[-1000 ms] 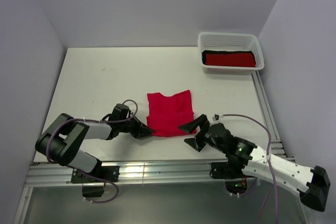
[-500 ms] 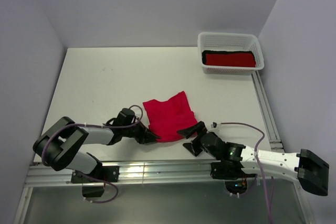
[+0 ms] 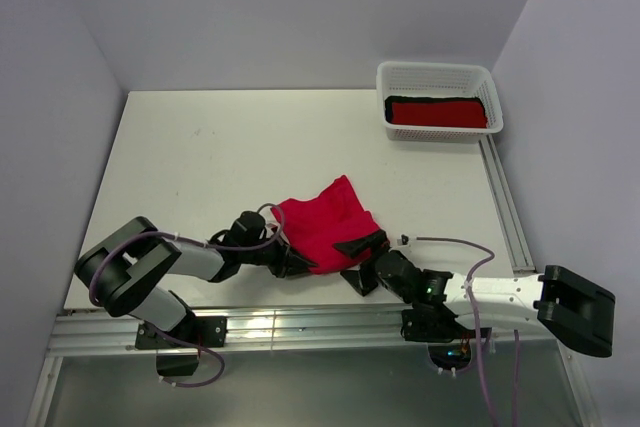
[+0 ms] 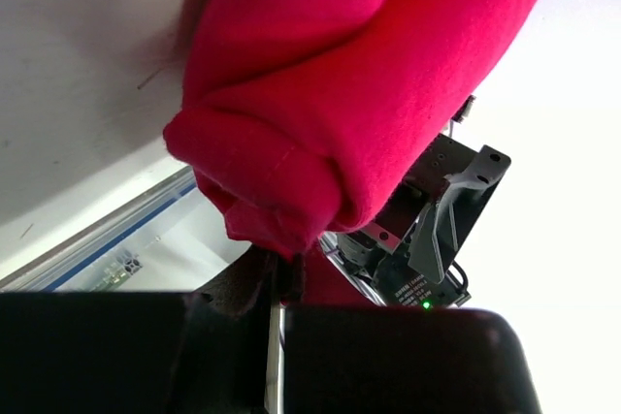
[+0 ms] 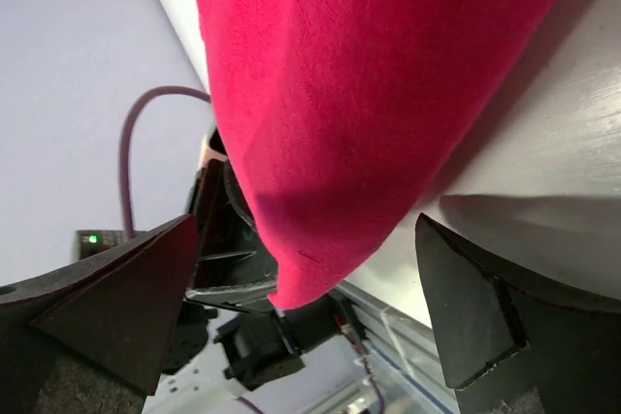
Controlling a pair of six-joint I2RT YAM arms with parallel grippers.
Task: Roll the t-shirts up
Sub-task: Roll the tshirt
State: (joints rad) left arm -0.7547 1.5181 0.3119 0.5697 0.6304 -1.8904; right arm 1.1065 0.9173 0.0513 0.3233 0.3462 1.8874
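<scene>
Our left end effector [image 3: 291, 260] pinches the near-left corner of a t-shirt [image 3: 325, 215], where we see the soft, thin, bright red cloth bunched into a rounded fold. Our right end effector [image 3: 351, 262] gapes wide astride its near-right edge. It lies folded by the desk's [image 3: 200, 147] near edge, skewed, one corner pointing away. Far right, a second t-shirt [image 3: 437, 112], long axis left to right, lies in a white lattice basket [image 3: 437, 71].
</scene>
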